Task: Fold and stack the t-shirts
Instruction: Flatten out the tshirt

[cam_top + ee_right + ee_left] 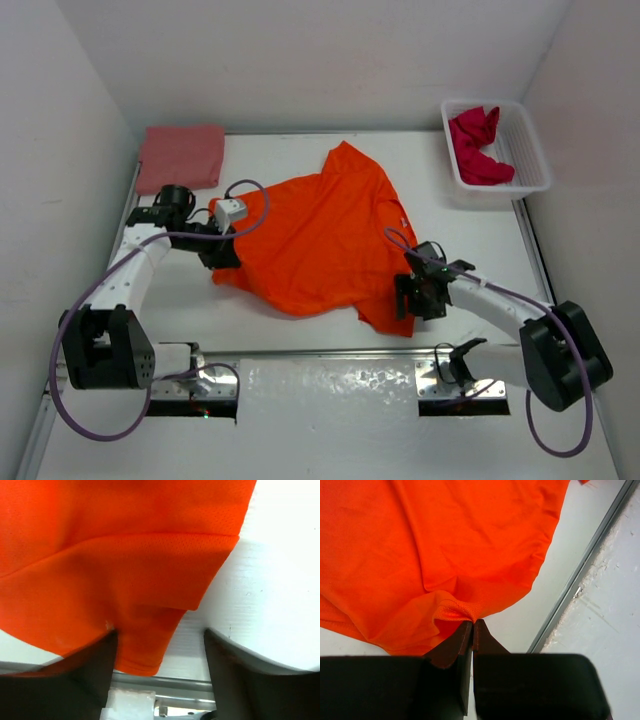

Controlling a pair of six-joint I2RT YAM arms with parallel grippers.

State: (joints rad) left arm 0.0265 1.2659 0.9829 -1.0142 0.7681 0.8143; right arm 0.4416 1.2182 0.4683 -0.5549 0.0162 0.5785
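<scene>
The orange t-shirt (320, 235) lies spread and creased in the middle of the table. My left gripper (222, 255) is at its left edge and is shut on a pinch of the orange hem (455, 612), the two fingertips (465, 630) pressed together. My right gripper (408, 300) stands open over the shirt's near right corner (145, 645), which lies loose between the wide-apart fingers (100, 655). The salmon-pink t-shirt (182, 157) sits folded at the back left. The crimson t-shirt (478, 147) is bunched up in the basket.
A white mesh basket (538, 160) stands at the back right corner. A metal rail (330, 352) runs along the near table edge, close under the right gripper (160, 642). White walls close in the left, back and right sides.
</scene>
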